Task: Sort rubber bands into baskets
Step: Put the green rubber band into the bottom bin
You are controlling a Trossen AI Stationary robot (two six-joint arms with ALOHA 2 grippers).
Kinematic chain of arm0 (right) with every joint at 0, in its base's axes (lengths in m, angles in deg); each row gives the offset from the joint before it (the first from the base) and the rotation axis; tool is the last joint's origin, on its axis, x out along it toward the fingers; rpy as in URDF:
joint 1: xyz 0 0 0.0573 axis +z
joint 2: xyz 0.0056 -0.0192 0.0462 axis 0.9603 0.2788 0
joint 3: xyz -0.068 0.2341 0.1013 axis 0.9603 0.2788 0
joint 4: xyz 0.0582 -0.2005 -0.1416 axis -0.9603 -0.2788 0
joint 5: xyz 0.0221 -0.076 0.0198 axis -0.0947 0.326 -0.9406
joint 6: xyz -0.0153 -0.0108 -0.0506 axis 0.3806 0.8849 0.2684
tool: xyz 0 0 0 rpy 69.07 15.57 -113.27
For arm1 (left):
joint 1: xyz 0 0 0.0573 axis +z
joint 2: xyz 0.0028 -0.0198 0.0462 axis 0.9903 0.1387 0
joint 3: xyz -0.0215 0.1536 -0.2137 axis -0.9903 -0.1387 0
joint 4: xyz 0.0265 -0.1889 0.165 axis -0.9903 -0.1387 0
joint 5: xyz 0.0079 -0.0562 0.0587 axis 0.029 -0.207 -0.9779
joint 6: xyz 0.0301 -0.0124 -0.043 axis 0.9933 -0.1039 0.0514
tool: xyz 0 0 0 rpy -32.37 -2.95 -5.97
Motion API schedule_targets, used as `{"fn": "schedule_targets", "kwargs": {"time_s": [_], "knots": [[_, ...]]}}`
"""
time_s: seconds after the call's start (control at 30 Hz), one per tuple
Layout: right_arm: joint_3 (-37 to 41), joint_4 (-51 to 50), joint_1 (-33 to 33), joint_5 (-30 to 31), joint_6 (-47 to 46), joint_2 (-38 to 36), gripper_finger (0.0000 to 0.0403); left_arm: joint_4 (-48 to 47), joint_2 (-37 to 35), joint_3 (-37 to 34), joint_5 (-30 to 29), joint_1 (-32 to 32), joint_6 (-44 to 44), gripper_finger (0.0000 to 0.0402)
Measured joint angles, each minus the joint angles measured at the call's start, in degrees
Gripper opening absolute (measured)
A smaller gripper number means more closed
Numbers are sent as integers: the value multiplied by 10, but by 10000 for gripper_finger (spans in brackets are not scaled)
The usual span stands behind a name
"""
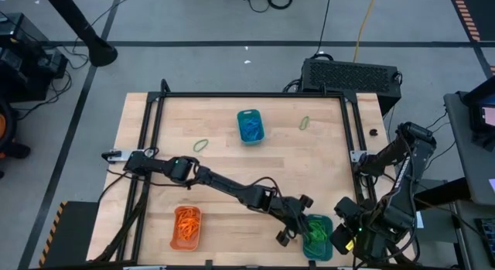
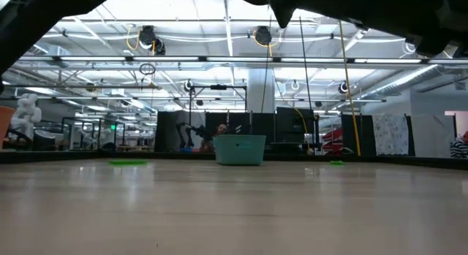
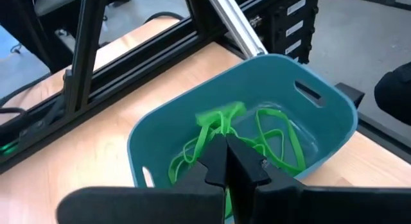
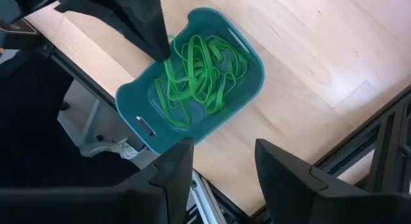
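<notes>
Reaching across the table, the left gripper hangs at the near-corner teal basket in the high view; two green bands lie loose beyond it. Low view: the far teal basket stands alone. Left wrist view: the fingers are pressed together, pinching a green band over that basket's green pile; it may cling on release. Right wrist view: the right gripper, spread and empty, waits beside the basket, risking a bump.
</notes>
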Motion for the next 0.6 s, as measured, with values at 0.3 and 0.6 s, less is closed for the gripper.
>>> {"fn": "schedule_targets", "kwargs": {"time_s": [0.3,0.6], "knots": [[0,2,0,0,-4,0,159,26,0,-13,8,3,23,70],[0,4,0,0,-5,0,159,46,17,-14,-26,4,21,179]]}}
